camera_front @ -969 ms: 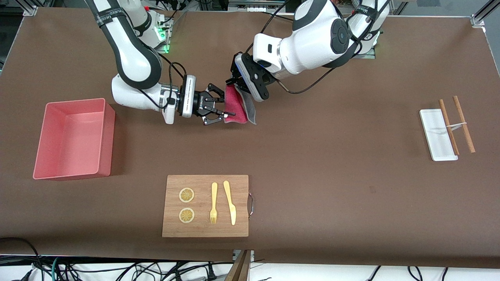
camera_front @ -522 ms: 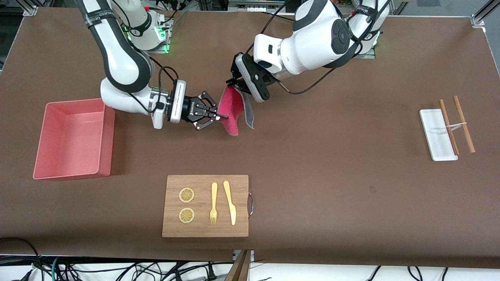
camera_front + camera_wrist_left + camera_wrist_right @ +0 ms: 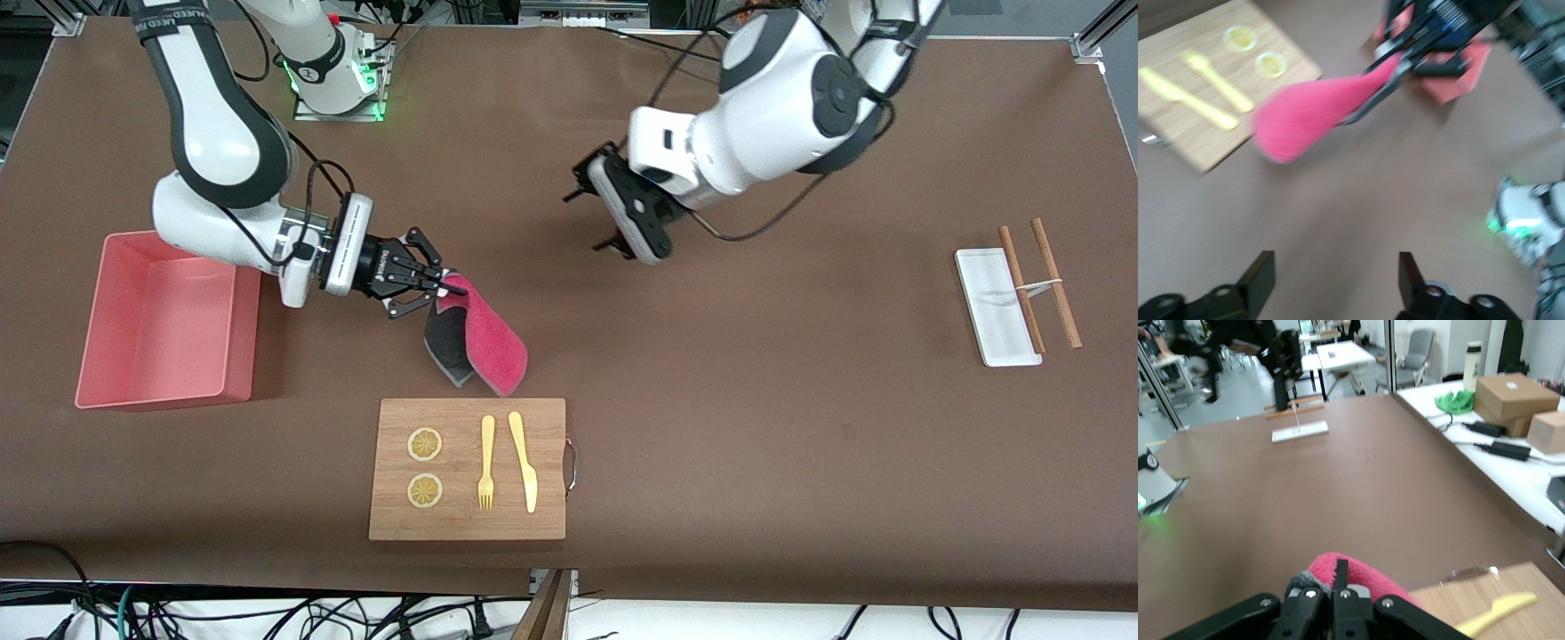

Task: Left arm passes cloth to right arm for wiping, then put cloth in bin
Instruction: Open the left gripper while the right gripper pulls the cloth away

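My right gripper (image 3: 450, 286) is shut on one edge of the cloth (image 3: 480, 336), which hangs down pink-red side out with its dark grey side toward the bin, high above the table behind the wooden cutting board (image 3: 467, 468). The right wrist view shows the cloth (image 3: 1358, 577) pinched between its fingers (image 3: 1340, 577). My left gripper (image 3: 594, 210) is open and empty, up over the middle of the table; its fingers (image 3: 1260, 273) stand wide apart. The left wrist view also shows the cloth (image 3: 1311, 113). The salmon-pink bin (image 3: 133, 384) stands at the right arm's end of the table.
The cutting board holds two lemon slices (image 3: 425, 444), a yellow fork (image 3: 486, 462) and a yellow knife (image 3: 524, 460). A small white tray (image 3: 987, 320) with two wooden sticks (image 3: 1054, 283) lies at the left arm's end of the table.
The left gripper let go of the cloth, opened and drew back toward its own end. The right gripper carried the cloth away toward the cutting board and the bin.
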`<state>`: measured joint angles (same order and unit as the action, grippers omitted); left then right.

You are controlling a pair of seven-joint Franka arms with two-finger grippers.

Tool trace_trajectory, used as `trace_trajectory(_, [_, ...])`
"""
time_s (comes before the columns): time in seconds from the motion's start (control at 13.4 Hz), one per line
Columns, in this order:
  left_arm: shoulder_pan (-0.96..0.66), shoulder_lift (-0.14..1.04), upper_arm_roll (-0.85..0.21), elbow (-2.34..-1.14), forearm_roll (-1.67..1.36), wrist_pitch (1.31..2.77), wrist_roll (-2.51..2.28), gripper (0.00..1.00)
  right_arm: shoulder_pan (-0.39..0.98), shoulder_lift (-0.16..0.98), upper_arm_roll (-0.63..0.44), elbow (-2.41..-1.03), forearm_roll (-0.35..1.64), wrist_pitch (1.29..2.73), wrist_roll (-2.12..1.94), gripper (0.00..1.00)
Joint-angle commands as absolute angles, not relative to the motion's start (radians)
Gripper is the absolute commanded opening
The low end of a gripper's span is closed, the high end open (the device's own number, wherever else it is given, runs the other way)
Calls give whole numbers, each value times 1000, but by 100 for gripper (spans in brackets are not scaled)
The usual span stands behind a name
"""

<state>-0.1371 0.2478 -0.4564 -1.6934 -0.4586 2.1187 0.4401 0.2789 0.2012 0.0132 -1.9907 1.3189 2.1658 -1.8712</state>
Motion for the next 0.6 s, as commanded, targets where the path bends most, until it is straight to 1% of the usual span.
trace_trajectory(0.0, [-72, 235, -460, -1692, -277, 2036, 430, 100, 256, 117, -9, -2028, 1121, 2128, -1679, 0])
trace_trajectory(0.15, [-34, 235, -459, -1689, -146, 1965, 428, 100, 255, 75, -52, -2028, 934, 2073, -1500, 0])
trace_trajectory(0.3, [-18, 213, -460, -1668, -100, 1857, 422, 100, 253, 63, -83, -2026, 762, 2062, -1341, 0])
trace_trajectory(0.37, [-17, 187, -460, -1657, -98, 1779, 388, 100, 253, 63, -98, -2028, 700, 2059, -1269, 0])
trace_trajectory(0.52, [-12, 85, -459, -1652, -98, 1630, 286, 100, 249, 69, -110, -2022, 562, 2059, -1055, 0])
